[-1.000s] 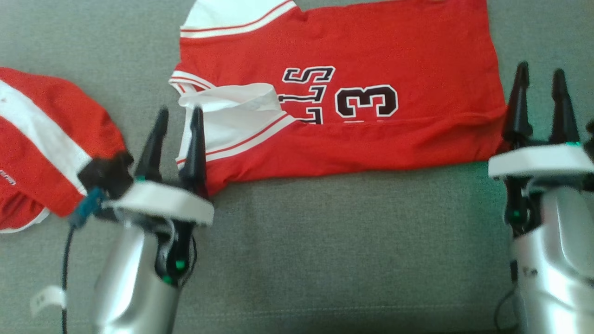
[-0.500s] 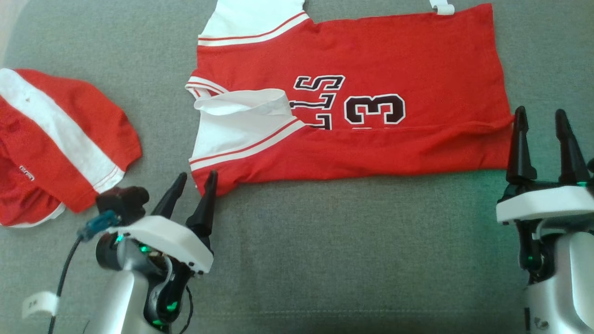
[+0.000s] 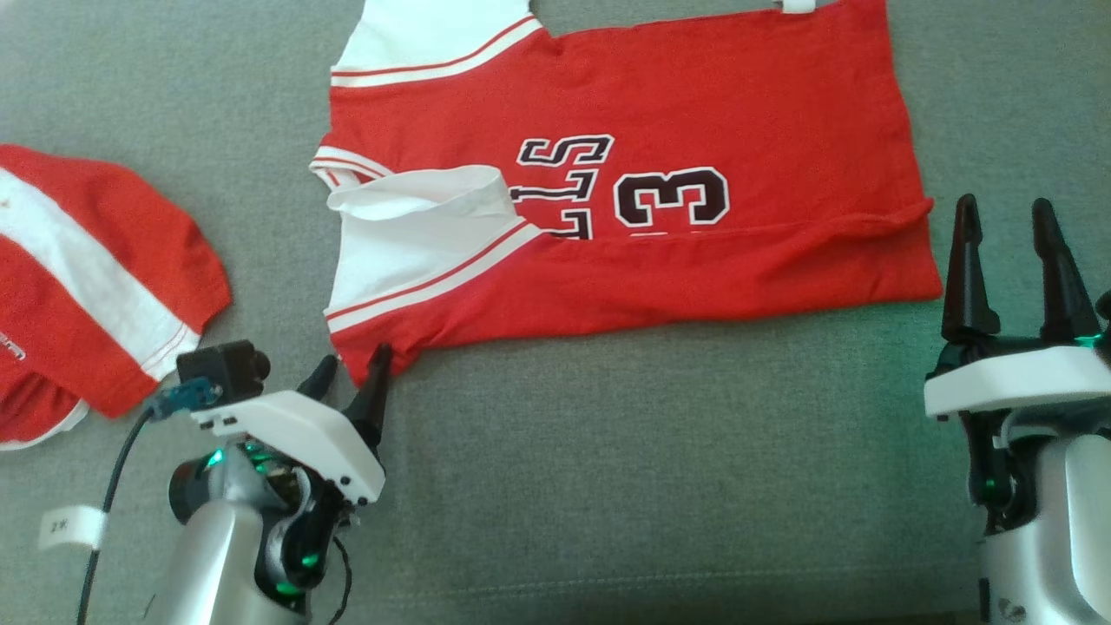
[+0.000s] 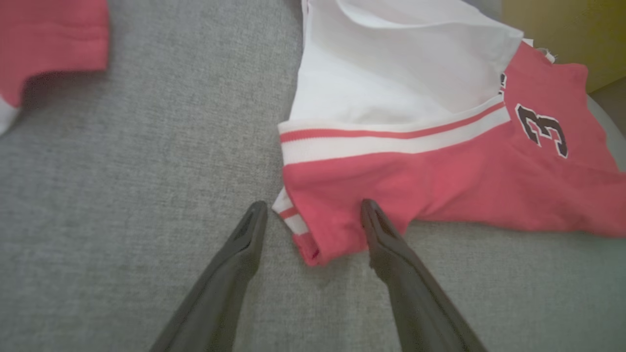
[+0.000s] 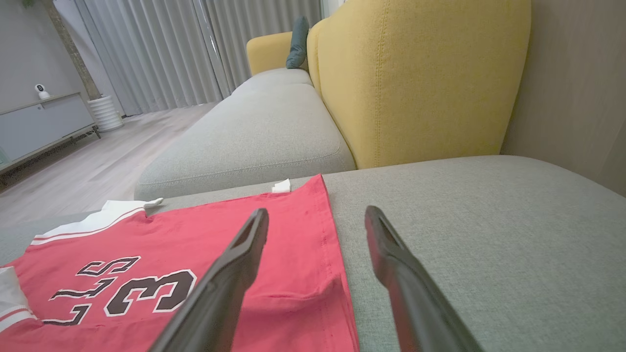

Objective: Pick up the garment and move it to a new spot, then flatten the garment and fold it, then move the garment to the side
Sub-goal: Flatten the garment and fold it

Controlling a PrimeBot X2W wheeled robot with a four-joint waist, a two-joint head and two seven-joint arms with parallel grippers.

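- Since the garment (image 3: 660, 113) is light, limp cloth, expect sagging.
- Jaws of left gripper (image 4: 313, 204) spread, shoulder corner between them; pinch there.
- Jaws of right gripper (image 3: 1004, 204) spread, hem corner just beside.

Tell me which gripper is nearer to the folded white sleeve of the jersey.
Left. The left gripper straddles the jersey corner next to the white sleeve; the right gripper sits beside the opposite hem, far from it.

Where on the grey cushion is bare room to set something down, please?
Bare: the strip of grey fabric cushion in front of the red number-3 jersey, between left hand and right hand. Crowded: the left, where a red-and-white striped garment lies beside the jersey.
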